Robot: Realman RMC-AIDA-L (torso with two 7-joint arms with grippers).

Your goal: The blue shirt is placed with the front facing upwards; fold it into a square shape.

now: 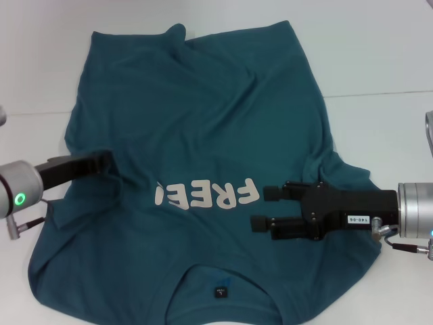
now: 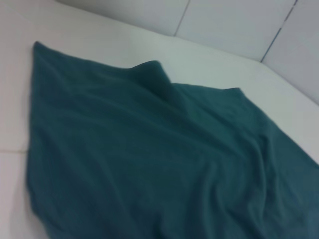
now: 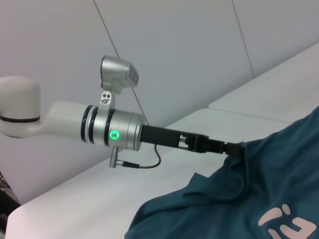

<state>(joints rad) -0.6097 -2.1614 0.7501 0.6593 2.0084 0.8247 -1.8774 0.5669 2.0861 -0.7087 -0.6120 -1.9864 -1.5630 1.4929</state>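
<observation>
I see my left gripper (image 1: 108,162) pinching the blue shirt (image 1: 203,122) at its left sleeve; right gripper (image 1: 265,208) hovers spread above the shirt; white table (image 1: 379,61) surrounds.

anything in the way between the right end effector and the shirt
Nothing visible. The right end effector hangs open directly over the blue shirt, beside the "FREE" lettering, with only bare cloth under it. The left end effector is already at the shirt's opposite edge.
</observation>
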